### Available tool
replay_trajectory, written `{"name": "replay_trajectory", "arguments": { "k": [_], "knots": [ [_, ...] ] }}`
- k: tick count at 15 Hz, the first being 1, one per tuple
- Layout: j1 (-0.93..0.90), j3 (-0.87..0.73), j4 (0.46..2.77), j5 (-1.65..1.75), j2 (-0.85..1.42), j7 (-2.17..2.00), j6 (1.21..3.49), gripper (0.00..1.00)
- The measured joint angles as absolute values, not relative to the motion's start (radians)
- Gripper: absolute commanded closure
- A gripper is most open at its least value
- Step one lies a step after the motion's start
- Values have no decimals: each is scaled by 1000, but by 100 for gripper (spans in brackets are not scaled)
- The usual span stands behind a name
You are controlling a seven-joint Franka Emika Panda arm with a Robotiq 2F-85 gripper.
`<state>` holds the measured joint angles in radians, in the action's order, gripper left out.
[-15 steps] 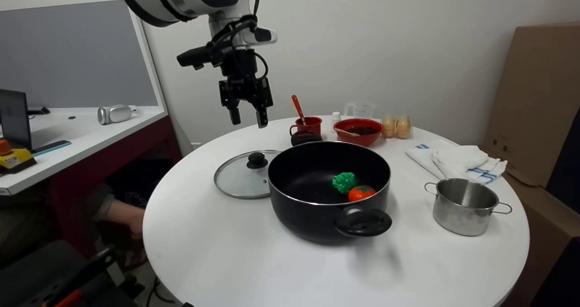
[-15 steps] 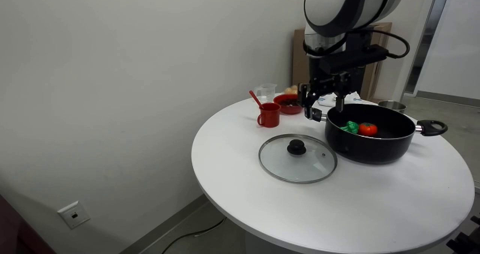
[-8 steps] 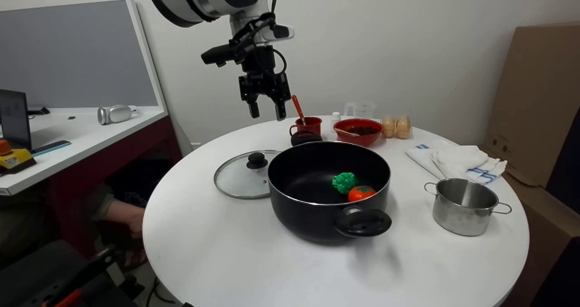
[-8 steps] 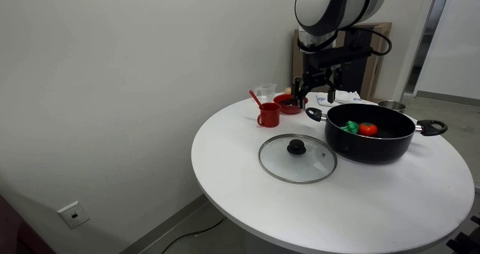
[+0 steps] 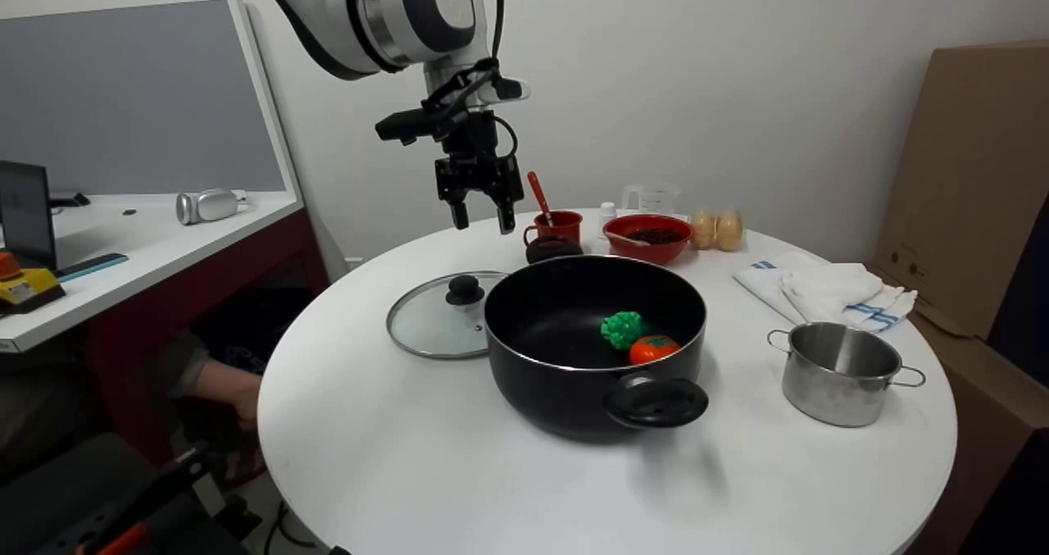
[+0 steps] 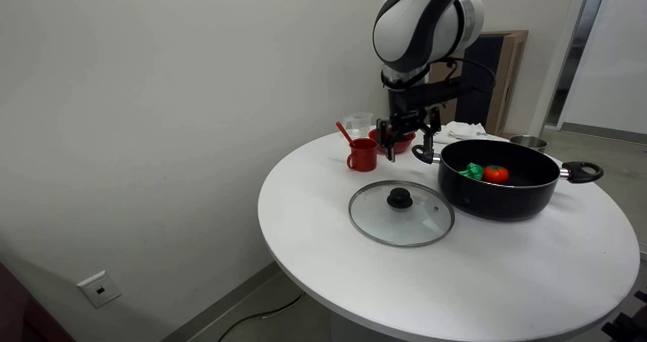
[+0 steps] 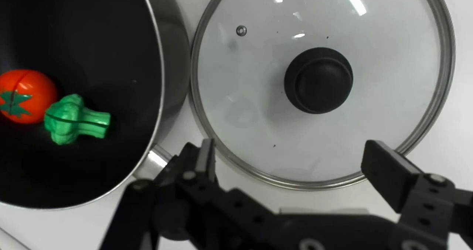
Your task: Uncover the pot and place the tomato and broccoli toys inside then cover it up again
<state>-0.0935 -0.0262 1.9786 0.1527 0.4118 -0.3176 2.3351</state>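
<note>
1. Large, wide black cooking pot with two side handles: stands upright and uncovered on the round white tabletop.
2. Small round red-orange toy tomato: rests on the inner base of the cooking pot.
3. Small bright green toy broccoli: lies on its side inside the cooking pot, head toward the toy tomato, stem pointing away. Contact between the two toys cannot be confirmed.
4. Round clear-glass lid with a metal rim: lies flat on the tabletop just beside the cooking pot, black knob facing up.
5. Jaws: stand wide apart, raised above the tabletop at the end of the white-and-black robot arm. In the wrist view, the knob appears beyond the jaws and one jaw overlaps the metal rim.
6. Red cylindrical mug: stands near the lid and holds a red utensil.
7. Red round bowl with dark contents: stands near the mug, near a clear measuring jug.
8. Small shiny steel pot: stands across the cooking pot from the lid, near a blue-striped white cloth.
</note>
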Motion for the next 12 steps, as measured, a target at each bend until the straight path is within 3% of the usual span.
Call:
{"name": "replay_trajectory", "arguments": {
  "k": [12],
  "knots": [
    [-137,-35,1980,148,501,-383,2335,0]
  ]
}}
